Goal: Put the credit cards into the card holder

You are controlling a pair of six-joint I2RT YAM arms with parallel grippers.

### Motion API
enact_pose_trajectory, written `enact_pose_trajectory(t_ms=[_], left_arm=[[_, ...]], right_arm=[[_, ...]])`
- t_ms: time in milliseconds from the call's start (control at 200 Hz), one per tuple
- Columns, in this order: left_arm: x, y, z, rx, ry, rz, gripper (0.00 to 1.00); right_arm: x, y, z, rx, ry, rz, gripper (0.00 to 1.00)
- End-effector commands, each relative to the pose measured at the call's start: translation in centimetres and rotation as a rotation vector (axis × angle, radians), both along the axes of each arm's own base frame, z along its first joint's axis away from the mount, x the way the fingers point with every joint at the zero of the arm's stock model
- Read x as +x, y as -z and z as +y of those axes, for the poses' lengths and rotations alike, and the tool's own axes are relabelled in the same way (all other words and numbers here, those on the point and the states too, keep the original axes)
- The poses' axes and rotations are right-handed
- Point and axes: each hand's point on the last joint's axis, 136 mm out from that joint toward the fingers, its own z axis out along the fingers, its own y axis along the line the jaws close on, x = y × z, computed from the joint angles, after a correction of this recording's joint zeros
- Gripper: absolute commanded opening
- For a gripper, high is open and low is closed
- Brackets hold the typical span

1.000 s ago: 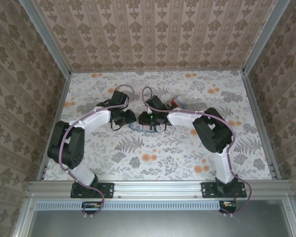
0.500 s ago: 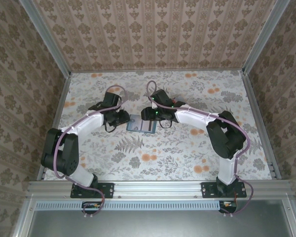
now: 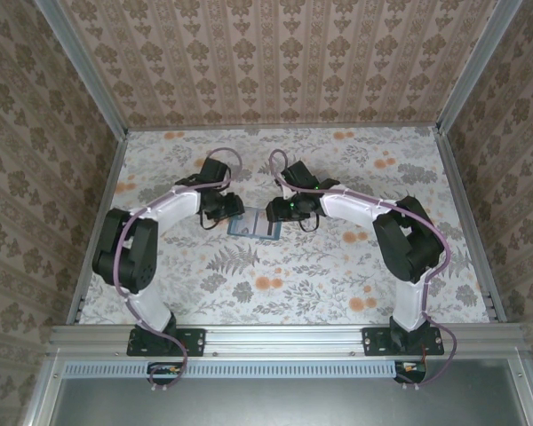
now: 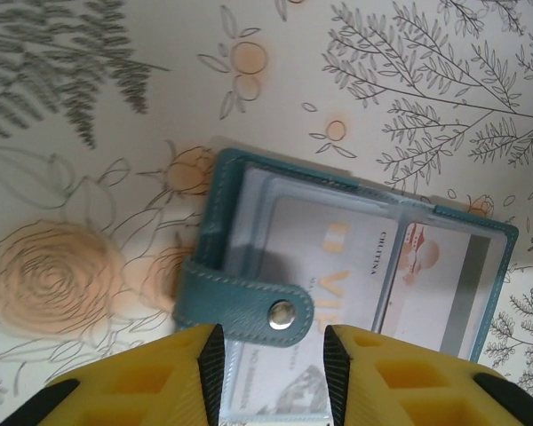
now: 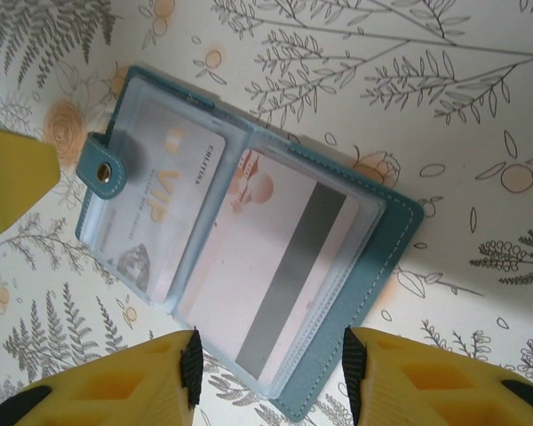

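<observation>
a teal wallet (image 3: 253,225) is lying open and flat on the flowered table (image 3: 338,284), between the two arms, and the job of loading cards is looking close to done. two cards are sitting inside its clear sleeves: a white vip card (image 5: 173,222) on the side with the snap tab (image 5: 102,169), and a second card (image 5: 289,266), turned to show its dark stripe, on the other side. the tab is hanging undone and the cover is not yet folded shut. whether more cards are waiting to go in, these pictures are not settling.

the left gripper (image 4: 271,359) is hovering at the tab edge, its yellow fingers spread with nothing caught between them. the right gripper (image 5: 271,373) is hanging over the opposite side, fingers likewise apart, with the wallet's lower corner lying in the gap. it is probably clear of the cover, though the close angle is making contact hard to rule out.

the overhead camera is giving the layout, with both arms bending inward over the wallet, but is leaving the contents a blur. the wrist cameras are supplying the printing, the stripe, the stitching and the metal snap. the right wrist view is also catching the other arm's yellow finger (image 5: 9,182) beside the tab.
</observation>
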Motion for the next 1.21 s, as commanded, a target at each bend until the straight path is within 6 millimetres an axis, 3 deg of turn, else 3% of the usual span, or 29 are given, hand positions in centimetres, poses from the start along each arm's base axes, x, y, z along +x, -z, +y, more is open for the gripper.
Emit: enact_pose_trajectory(t_ms=[0,430,905,975,1100,1200], left_arm=[[0.1,0.5,-0.2,0.036,0.040,0.030,0.39],[-0.2,2.5,-0.3,0.053,0.046,0.077,0.38],[-1.2,1.3,0.5,0.077,0.076,0.067,0.43],[-1.3,1.1,0.1,0.072,0.102,0.051,0.48],[-1.4,0.9,0.0,0.096,0.138,0.050,0.50],[-1.4,0.8,0.8,0.158,0.160,0.054,0.53]], right_arm=[[-1.4,1.6,-0.9,-0.036,-0.015,0.055,0.48],[-2.0,3.5,-0.9,-0.029,-0.016,0.117,0.48],[-2.4,5.0,-0.9,-0.033,-0.008,0.157,0.49],[-2.4,5.3,-1.0,-0.037,-0.006,0.162,0.49],[-2.4,5.4,-1.1,-0.039,-0.006,0.163,0.50],[-2.4,5.5,-1.0,-0.038,-0.005,0.163,0.50]])
